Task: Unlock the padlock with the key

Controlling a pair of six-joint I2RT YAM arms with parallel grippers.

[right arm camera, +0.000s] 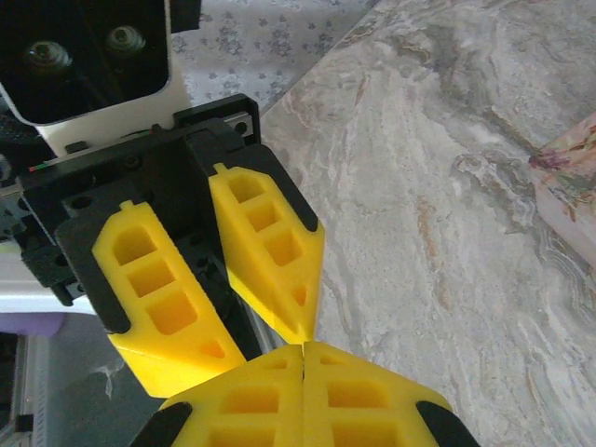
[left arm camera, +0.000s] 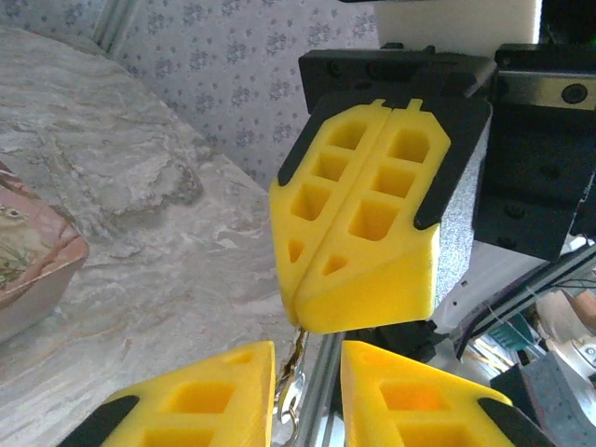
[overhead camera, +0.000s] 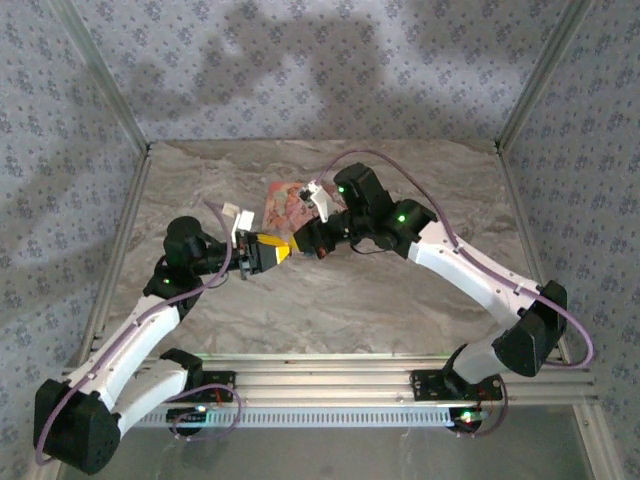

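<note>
Left end effector point(left arm camera: 305, 349): near-left of centre, above the counter point(overhead camera: 350, 300); fingers parted, holding nothing
Right end effector point(left arm camera: 303, 321): tip to tip with the left one; fingers pressed together, a small brass-coloured metal piece point(left arm camera: 291, 380) hanging from their tips between the left fingers
Padlock: cannot tell where it is, nor whether that metal piece belongs to it
Box point(overhead camera: 288, 205): pink picture lid; on the marbled counter just beyond both

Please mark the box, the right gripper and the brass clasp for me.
box point(left arm camera: 33, 247), left wrist view, on its pink lid
right gripper point(left arm camera: 303, 317), left wrist view, at its closed fingertips
brass clasp point(left arm camera: 291, 382), left wrist view, on its hanging loop
</note>
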